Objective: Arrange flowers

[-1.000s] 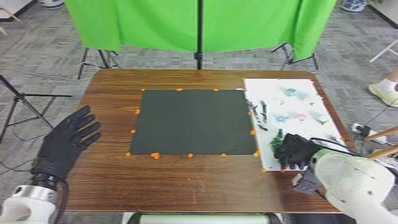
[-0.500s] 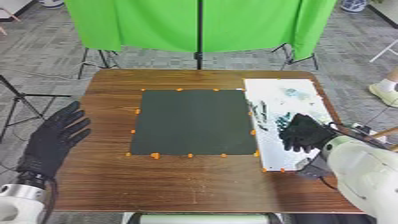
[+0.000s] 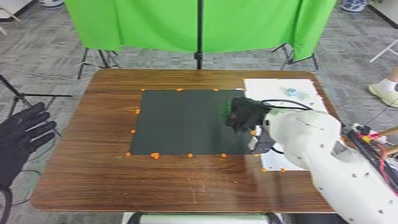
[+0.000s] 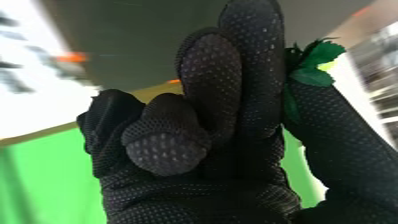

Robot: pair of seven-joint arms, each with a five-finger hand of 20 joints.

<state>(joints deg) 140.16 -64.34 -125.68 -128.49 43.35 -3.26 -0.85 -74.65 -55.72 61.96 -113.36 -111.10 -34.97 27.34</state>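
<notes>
In the head view my right hand (image 3: 245, 114) is over the right edge of the dark green mat (image 3: 173, 122), with a bit of green foliage (image 3: 226, 107) beside it. The right wrist view shows my right hand (image 4: 258, 100) pinching green leaves (image 4: 314, 67) between a finger and the thumb; most of the stem is hidden. My left hand (image 3: 22, 132) is off the table's left side, open and holding nothing. On the white sheet (image 3: 271, 86), a pale blue flower (image 3: 291, 92) lies near the far end; my right arm covers much of the rest.
The brown wooden table (image 3: 98, 175) surrounds the mat. Orange tape pieces (image 3: 155, 156) mark the mat's edges. Behind the table hangs a green cloth (image 3: 151, 25) on a black stand (image 3: 199, 57).
My right hand has moved from the white sheet leftward onto the mat's right side, carrying the green foliage. My left hand has shifted left, off the table.
</notes>
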